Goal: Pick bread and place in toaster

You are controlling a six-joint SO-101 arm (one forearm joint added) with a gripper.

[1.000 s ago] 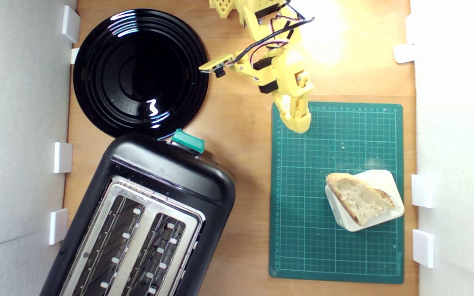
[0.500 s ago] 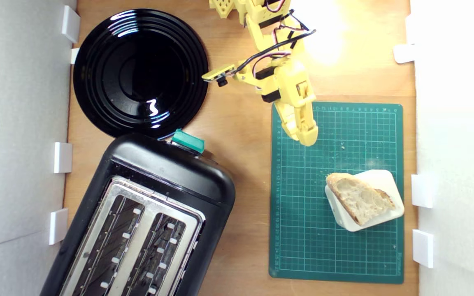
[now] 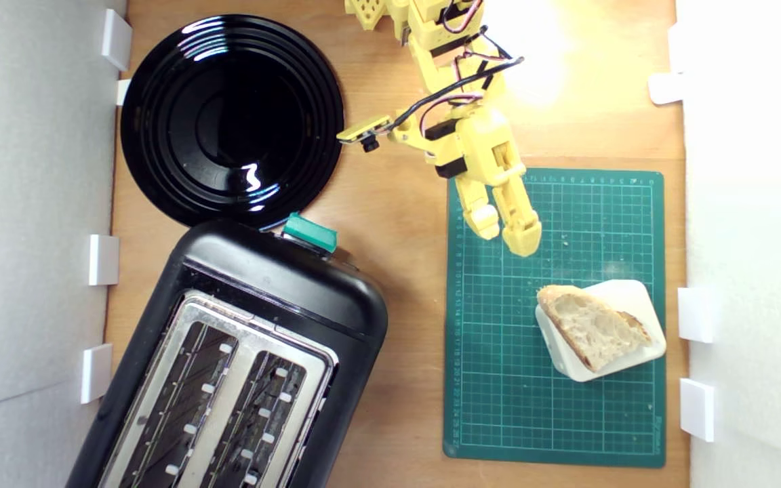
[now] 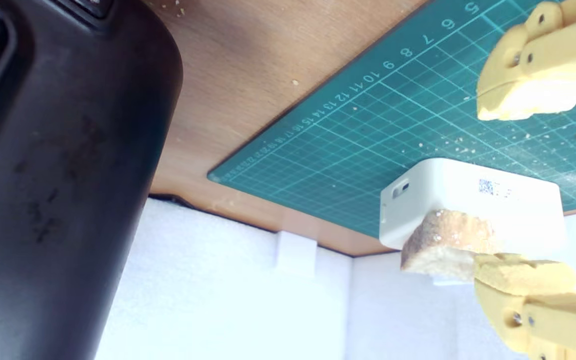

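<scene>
The bread (image 3: 592, 327) lies flat on a white block (image 3: 624, 293), crumb side up, at the exterior view's right of the green cutting mat (image 3: 499, 379). It looks light and stiff at the crust but soft and crushable in the holey crumb, so a gentle pinch across the firm crust edges seems the safest hold (crumbs already dot the mat, so it sheds easily). The gripper (image 3: 511, 229) hovers over the mat near the bread but apart from it, jaws spread and holding nothing. Further out, the toaster (image 3: 282, 285) stands on the wooden table (image 3: 404, 203), well apart from the bread, its 2 slots showing no bread. The black plate (image 3: 160, 102) beside it also holds nothing.
</scene>
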